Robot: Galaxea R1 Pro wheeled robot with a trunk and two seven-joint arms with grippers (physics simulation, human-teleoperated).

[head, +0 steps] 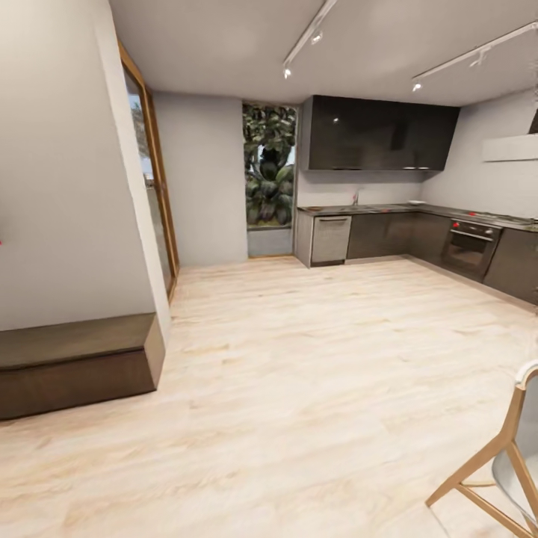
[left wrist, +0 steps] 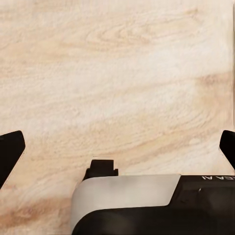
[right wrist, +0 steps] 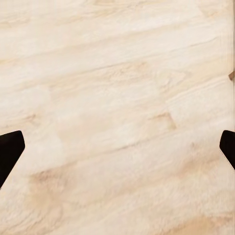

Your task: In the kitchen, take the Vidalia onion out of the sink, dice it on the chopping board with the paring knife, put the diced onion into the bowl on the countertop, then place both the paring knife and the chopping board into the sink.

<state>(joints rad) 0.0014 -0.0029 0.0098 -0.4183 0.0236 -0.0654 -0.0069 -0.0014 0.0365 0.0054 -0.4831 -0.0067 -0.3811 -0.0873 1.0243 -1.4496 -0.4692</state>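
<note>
Pale wood floor (head: 299, 373) lies between the robot and the far kitchen; the approach step is in hand.
From the left, a dark low bench (head: 75, 362), then the far counter (head: 388, 210) with a tap at the sink (head: 357, 205), too small to show onion, board or knife. The next move calls for driving up to it. Left gripper (left wrist: 117, 147) and right gripper (right wrist: 117, 147) hang over floor, jaws wide, empty.

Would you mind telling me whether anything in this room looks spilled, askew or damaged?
Nothing stands out. The wooden floor looks clean, the far countertop and cabinets sit straight, and both grippers hang open over bare planks.
</note>
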